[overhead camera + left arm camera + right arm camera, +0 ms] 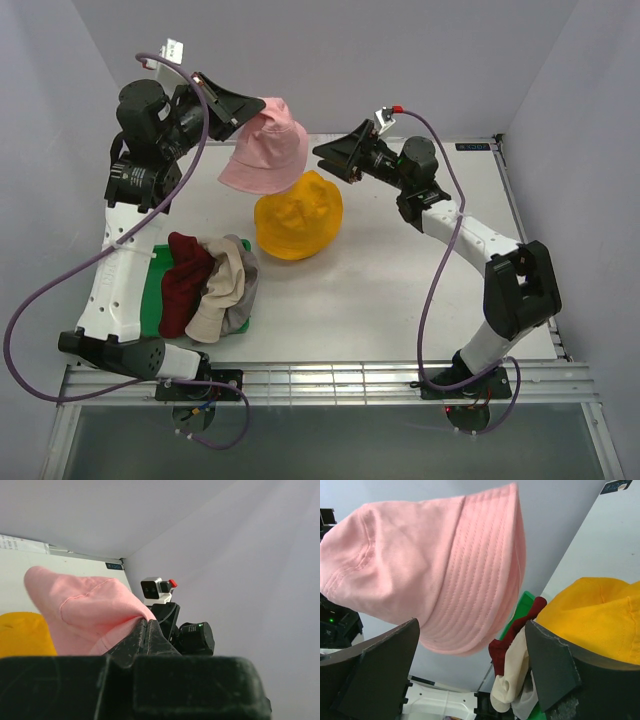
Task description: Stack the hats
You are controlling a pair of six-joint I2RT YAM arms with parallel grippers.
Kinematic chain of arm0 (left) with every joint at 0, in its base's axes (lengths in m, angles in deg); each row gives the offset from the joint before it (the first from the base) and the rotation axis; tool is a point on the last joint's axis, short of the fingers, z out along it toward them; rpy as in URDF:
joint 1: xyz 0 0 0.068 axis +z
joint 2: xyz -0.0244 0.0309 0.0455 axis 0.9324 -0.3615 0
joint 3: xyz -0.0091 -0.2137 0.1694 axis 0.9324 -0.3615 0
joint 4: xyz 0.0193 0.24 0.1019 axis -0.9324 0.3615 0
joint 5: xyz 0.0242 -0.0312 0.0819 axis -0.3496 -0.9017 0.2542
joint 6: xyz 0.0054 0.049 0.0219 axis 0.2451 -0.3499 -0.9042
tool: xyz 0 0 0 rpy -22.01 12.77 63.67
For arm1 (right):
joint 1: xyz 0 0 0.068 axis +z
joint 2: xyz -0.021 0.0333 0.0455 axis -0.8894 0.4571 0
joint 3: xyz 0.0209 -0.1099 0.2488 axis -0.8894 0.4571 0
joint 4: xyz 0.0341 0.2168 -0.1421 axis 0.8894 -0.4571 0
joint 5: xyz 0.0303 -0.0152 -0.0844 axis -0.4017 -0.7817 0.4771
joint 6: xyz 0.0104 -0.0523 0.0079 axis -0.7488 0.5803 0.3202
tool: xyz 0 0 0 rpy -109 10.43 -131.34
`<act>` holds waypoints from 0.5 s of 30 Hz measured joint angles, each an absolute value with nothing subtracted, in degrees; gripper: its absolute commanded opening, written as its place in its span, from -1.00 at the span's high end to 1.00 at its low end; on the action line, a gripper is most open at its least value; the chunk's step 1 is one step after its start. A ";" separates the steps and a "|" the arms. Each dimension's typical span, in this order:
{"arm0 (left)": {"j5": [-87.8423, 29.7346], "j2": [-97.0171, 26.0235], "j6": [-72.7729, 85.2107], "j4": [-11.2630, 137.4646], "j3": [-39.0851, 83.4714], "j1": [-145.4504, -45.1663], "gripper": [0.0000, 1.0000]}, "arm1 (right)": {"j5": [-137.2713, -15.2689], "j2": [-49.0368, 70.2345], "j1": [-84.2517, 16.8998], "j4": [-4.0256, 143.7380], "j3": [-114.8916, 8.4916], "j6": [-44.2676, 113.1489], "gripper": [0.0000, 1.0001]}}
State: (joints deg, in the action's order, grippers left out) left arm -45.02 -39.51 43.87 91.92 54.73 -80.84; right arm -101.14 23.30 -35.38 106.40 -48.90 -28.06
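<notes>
My left gripper [250,107] is shut on the pink hat [266,150] and holds it in the air above and behind the yellow-orange hat [299,216], which stands on the table. The pinch shows in the left wrist view [145,622], with the pink hat [85,610] hanging left. My right gripper [328,157] is open and empty, just right of the pink hat [430,575]; its fingers [550,660] frame the hat's brim. The dark red hat [185,280], cream-beige hat [225,285] and grey hat [243,300] lie piled at the left.
The pile lies partly on a flat green tray [152,290] near the left arm's base. The white table [400,290] is walled by grey panels at the back and sides.
</notes>
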 measured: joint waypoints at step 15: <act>-40.82 -40.51 47.30 84.36 51.60 -87.11 1.00 | -95.35 26.70 -34.55 125.13 -43.21 -41.79 -0.82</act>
